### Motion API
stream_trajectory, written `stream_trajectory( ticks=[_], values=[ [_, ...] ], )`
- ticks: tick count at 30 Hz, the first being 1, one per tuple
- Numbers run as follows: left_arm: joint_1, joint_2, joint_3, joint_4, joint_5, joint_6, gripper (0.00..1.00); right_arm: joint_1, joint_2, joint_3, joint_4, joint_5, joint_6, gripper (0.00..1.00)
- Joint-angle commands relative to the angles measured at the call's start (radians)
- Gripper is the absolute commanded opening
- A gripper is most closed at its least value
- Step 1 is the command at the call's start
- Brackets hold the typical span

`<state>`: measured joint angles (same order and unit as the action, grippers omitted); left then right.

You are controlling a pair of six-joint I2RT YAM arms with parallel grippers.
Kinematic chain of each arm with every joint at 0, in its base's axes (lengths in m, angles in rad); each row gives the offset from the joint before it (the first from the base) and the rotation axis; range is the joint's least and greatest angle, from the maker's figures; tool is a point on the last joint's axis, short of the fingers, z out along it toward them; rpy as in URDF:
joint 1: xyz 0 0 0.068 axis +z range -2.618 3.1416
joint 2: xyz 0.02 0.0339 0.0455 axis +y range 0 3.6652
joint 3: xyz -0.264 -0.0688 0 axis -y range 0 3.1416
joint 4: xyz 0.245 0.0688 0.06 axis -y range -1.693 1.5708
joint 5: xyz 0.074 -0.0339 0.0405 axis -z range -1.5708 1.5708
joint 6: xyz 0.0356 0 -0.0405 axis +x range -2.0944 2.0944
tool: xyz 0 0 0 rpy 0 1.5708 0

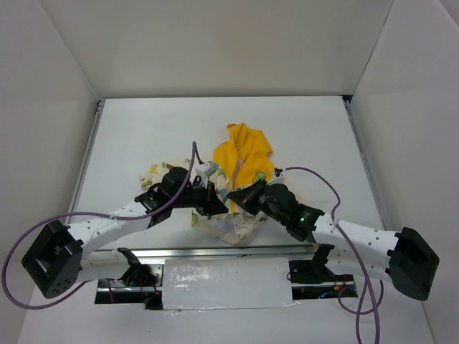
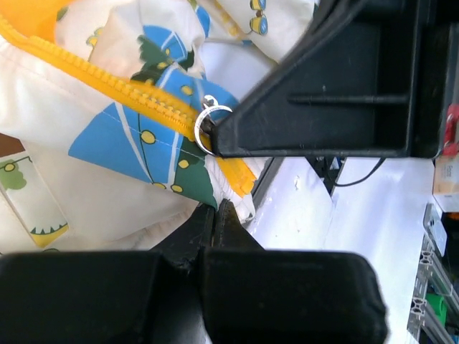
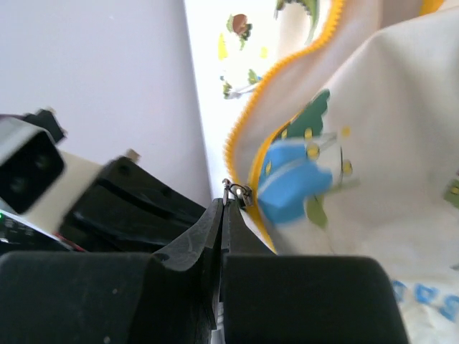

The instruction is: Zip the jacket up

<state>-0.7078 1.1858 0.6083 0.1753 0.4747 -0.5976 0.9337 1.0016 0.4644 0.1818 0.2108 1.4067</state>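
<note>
The jacket [image 1: 244, 154] lies crumpled mid-table, its yellow hood toward the back and the printed cream body [image 1: 237, 226] toward the arms. My left gripper [image 1: 210, 203] is shut on the jacket's bottom hem [image 2: 215, 195], just below the lower end of the yellow zipper strip [image 2: 107, 82]. My right gripper [image 1: 240, 201] is shut on the small metal zipper pull [image 3: 231, 190] low on the strip. In the left wrist view the silver pull ring [image 2: 209, 118] sits at the tip of the right gripper's black fingers [image 2: 323, 93]. Both grippers are close together over the jacket's lower front.
White walls enclose the white table [image 1: 143, 129] on three sides. An aluminium rail [image 1: 215, 252] runs along the near edge between the arm bases. Purple cables [image 1: 315, 175] loop from both arms. A loose sleeve [image 1: 152, 172] spreads to the left.
</note>
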Motion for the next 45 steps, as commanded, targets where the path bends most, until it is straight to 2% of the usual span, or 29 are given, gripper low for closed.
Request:
stream_trajectory(
  ticks=[1, 5, 13, 18, 28, 37, 40, 42, 45],
  values=[
    [-0.028, 0.015, -0.013, -0.022, 0.061, 0.03, 0.0, -0.05, 0.022, -0.006, 0.172, -0.065, 0.064, 0.0],
    [-0.033, 0.028, -0.008, -0.037, 0.047, 0.036, 0.0, -0.05, 0.037, -0.03, 0.226, -0.139, 0.083, 0.0],
    [-0.055, 0.018, -0.004, -0.056, 0.024, 0.039, 0.0, -0.099, 0.002, -0.015, 0.166, -0.065, 0.04, 0.0],
    [-0.076, -0.009, -0.028, -0.074, -0.013, 0.019, 0.0, -0.229, 0.106, 0.092, 0.151, -0.123, -0.015, 0.0],
    [-0.131, -0.069, -0.088, -0.108, -0.093, -0.001, 0.0, -0.37, 0.363, 0.284, 0.159, -0.206, -0.022, 0.0],
    [-0.148, -0.109, -0.154, -0.112, -0.133, -0.018, 0.0, -0.409, 0.448, 0.361, 0.153, -0.231, -0.038, 0.0],
    [-0.15, -0.114, -0.159, -0.112, -0.131, -0.024, 0.0, -0.45, 0.52, 0.448, 0.084, -0.228, -0.074, 0.0],
    [-0.156, -0.126, -0.159, -0.118, -0.142, -0.028, 0.0, -0.501, 0.596, 0.561, 0.053, -0.228, -0.123, 0.0],
    [-0.165, -0.149, -0.163, -0.137, -0.16, -0.03, 0.0, -0.562, 0.716, 0.781, -0.086, -0.222, -0.215, 0.0]
  ],
)
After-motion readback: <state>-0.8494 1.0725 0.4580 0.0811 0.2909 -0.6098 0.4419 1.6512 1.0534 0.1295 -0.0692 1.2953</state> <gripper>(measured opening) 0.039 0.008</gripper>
